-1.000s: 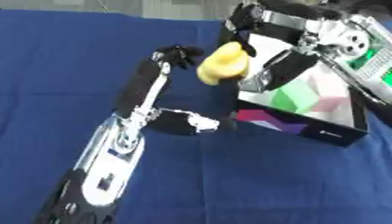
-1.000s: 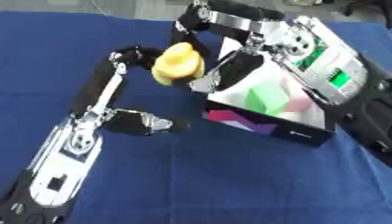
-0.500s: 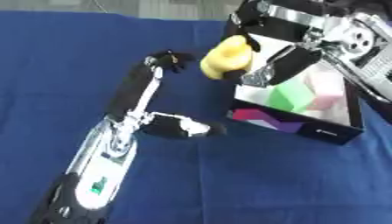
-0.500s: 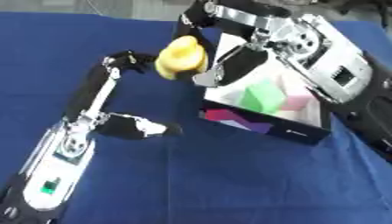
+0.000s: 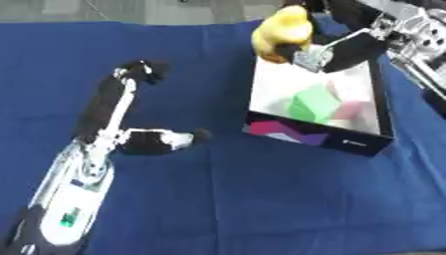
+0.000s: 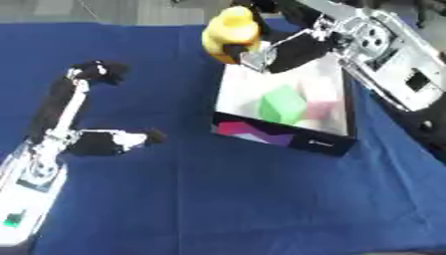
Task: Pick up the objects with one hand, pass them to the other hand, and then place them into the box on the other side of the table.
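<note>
Yellow rounded object (image 6: 230,31) held at the far left corner of the box (image 6: 287,137), above its rim, with the fingers of the right hand (image 6: 283,50) curled around it. Box: white interior, dark outer wall with coloured shapes, resting on the blue tablecloth (image 5: 261,199); a green block (image 6: 281,103) and a pink block (image 6: 322,108) lie inside. Left hand (image 5: 144,69), well to the left of the box, is empty with fingers curled.
</note>
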Available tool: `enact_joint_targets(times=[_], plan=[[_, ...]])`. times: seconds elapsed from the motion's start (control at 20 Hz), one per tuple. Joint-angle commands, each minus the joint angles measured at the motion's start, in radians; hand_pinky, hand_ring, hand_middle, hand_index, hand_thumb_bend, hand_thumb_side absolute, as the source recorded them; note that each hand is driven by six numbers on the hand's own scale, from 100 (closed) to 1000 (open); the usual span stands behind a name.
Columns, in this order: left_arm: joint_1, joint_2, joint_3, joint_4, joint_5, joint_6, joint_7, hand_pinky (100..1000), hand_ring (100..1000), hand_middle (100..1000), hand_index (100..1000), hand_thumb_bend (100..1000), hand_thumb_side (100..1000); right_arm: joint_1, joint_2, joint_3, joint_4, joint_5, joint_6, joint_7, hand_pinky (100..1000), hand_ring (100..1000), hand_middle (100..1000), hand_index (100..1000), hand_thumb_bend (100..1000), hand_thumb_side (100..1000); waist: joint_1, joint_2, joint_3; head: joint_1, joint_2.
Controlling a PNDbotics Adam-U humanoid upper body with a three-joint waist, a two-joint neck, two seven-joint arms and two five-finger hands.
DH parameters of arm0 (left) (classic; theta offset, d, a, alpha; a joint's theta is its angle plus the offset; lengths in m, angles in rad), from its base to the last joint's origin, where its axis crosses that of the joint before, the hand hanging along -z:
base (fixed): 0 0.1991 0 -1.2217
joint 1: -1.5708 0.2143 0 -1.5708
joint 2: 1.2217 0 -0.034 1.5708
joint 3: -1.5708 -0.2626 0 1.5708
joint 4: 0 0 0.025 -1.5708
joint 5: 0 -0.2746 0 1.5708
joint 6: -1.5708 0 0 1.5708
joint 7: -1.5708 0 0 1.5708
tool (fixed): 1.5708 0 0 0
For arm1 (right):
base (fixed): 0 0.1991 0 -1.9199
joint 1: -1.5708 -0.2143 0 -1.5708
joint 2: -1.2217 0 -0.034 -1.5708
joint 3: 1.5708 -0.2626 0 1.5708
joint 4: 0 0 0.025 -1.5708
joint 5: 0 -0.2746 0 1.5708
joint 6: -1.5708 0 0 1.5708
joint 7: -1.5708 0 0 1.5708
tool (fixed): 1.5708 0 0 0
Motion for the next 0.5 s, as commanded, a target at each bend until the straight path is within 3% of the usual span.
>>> enact_joint_targets(times=[0.05,0.5], plan=[[-0.004,0.035,0.016,-0.035,0.011,0.014,0.004,773,658,625,797,906,548,0.014,-0.045,-0.053,0.017,-0.024,0.007,-0.039,730,614,208,597,194,100,0.015,-0.038,-0.006,-0.012,-0.01],[0.013,0.07,0.03,-0.053,0.019,0.032,0.002,772,659,624,794,911,554,0.076,-0.048,-0.115,0.147,-0.026,0.013,-0.103,733,621,215,617,159,100,0.036,-0.036,-0.02,-0.021,-0.032]])
